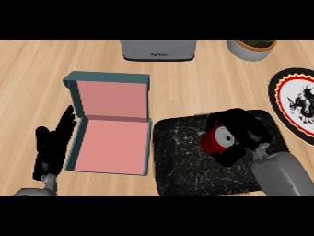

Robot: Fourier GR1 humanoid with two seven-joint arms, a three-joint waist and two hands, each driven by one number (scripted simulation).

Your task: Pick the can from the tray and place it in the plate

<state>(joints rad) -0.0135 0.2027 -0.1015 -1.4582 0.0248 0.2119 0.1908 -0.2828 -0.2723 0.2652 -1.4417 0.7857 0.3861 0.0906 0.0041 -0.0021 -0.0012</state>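
**Right hand on can over tray**

Wooden counter [23,69] fills frame. Black marbled tray [186,170] lower centre; open pink box [112,124] left of it. Patterned plate [309,106] at right edge. Right hand [244,131] curled round red can [217,140] over tray's upper right. Left hand [54,145] lower left, fingers straight, holding nothing.

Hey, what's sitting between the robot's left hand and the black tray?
In the head view, the open teal box with a pink lining lies between the left hand and the black tray.
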